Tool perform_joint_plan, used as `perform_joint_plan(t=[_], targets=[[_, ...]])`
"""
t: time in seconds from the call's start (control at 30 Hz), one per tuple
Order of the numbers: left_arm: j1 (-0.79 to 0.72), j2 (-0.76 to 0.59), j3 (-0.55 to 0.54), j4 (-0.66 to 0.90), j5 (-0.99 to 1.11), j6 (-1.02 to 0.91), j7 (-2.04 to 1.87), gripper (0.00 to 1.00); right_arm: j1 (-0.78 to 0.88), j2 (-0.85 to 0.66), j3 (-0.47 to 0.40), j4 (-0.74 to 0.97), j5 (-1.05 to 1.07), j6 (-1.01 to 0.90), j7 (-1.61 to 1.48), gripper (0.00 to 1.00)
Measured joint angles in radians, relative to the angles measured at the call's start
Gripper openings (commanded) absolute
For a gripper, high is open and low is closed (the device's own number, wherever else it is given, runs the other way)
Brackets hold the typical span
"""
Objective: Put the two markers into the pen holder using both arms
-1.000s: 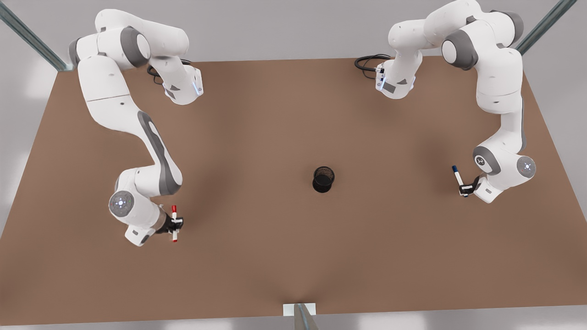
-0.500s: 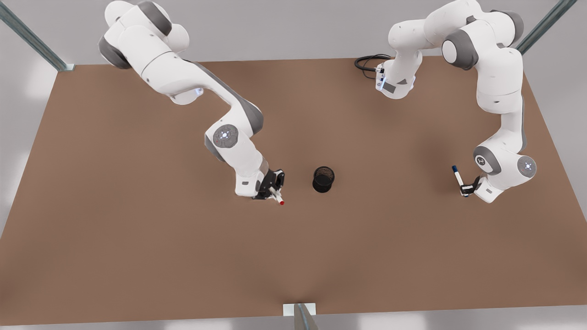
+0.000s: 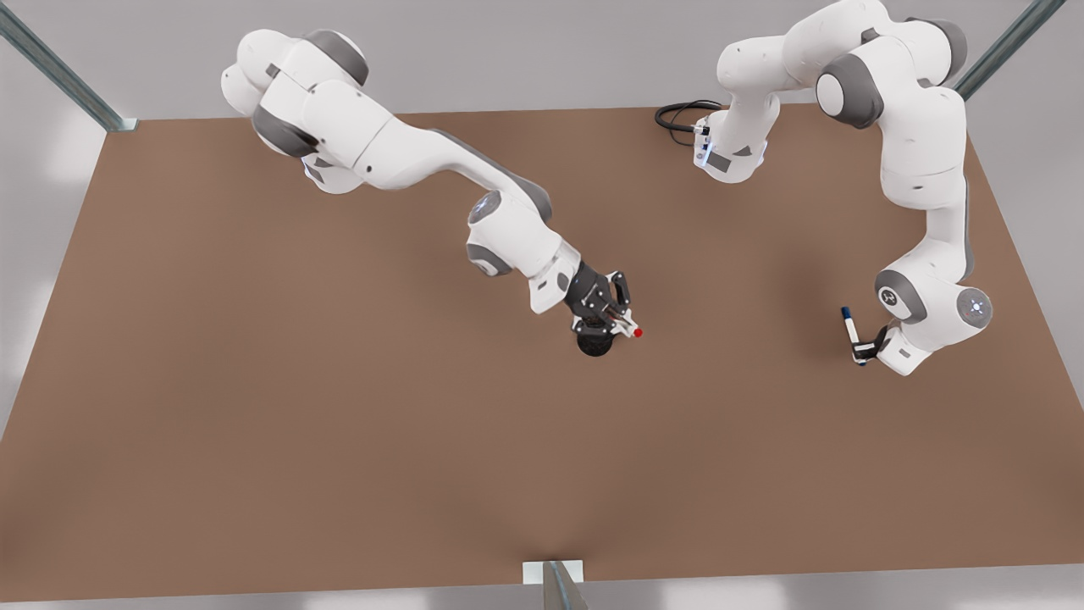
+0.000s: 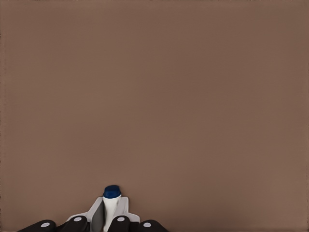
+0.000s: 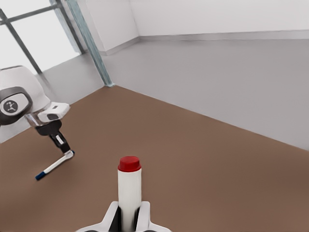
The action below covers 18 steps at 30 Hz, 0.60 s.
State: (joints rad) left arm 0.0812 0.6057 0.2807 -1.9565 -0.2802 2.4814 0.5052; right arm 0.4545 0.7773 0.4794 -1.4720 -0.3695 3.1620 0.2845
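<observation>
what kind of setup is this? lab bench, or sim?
Likely a simulated bimanual test bench: a bare brown table, metal frame posts at its corners, and plain grey floor and walls. On it, just a pen holder.

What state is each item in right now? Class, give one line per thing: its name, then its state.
Red-capped marker: gripped, roughly upright above the pen holder.
Blue-capped marker: gripped, away from the holder.
Pen holder: upright, partly hidden by the right gripper.
Right gripper: shut on the red-capped marker.
Left gripper: shut on the blue-capped marker, waiting.
</observation>
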Motion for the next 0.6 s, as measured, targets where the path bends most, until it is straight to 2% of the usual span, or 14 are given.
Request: perform_joint_plan(t=[0.2, 0.37, 0.6], targets=[[-0.016, -0.040, 0.000, 0.025, 0.003, -0.008, -0.002, 0.27, -0.006, 0.081, -0.056, -0.025, -0.157, 0.214, 0.030, 0.22], [-0.022, -0.063, -0.005, 0.168, 0.002, -0.073, 0.020, 0.27, 0.009, 0.124, -0.075, -0.017, -0.230, 0.298, 0.049, 0.22], [-0.024, -0.112, -0.118, 0.321, -0.085, -0.262, 0.088, 0.27, 0.064, 0.175, -0.136, -0.009, -0.280, 0.343, 0.067, 0.22]])
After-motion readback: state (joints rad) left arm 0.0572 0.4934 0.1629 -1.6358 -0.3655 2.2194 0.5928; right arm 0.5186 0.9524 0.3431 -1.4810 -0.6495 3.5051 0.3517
